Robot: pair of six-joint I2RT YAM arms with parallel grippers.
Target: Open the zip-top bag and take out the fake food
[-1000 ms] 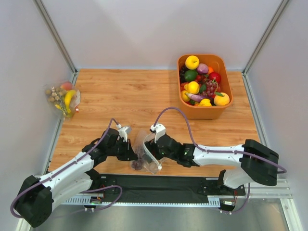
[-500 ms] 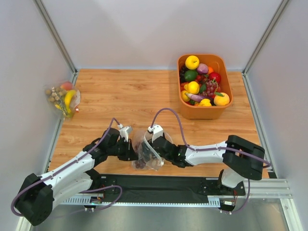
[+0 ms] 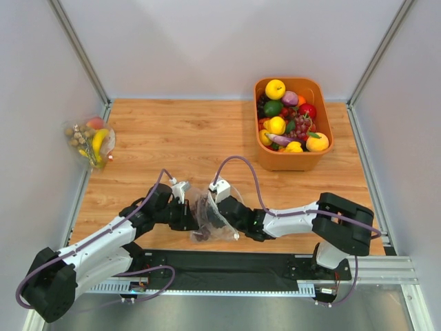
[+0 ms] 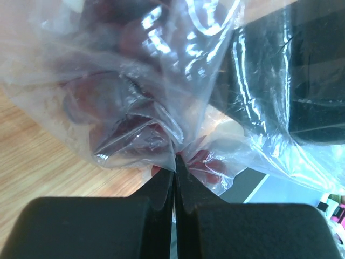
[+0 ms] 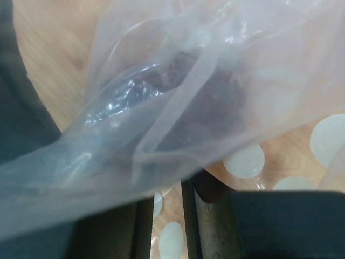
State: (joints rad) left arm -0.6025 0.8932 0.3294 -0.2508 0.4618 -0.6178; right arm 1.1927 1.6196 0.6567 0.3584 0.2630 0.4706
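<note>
The zip-top bag [image 3: 215, 222], clear with pale round spots, hangs crumpled between my two grippers near the table's front edge. A bunch of dark purple grapes [image 3: 198, 235] sags in its bottom; no other fake food shows in it. In the left wrist view my left gripper [image 4: 175, 156] is shut on a pinch of the bag's film [image 4: 135, 81], with the grapes [image 4: 97, 97] just beyond. My right gripper [image 3: 211, 211] presses into the bag from the right. In the right wrist view, film [image 5: 188, 81] drapes over its fingertips. The jaws stand a narrow gap apart, with the grapes [image 5: 215, 102] ahead.
An orange bin [image 3: 324, 155] full of plastic fruit stands at the back right. A second clear bag [image 3: 91, 141] with a banana, a peach and nuts lies against the left wall. A black mat [image 3: 227, 265] runs along the near edge.
My right gripper has pushed left into the bag and its jaws have narrowed from wide apart to a small gap. The bag has bunched up. My left gripper has held still.
</note>
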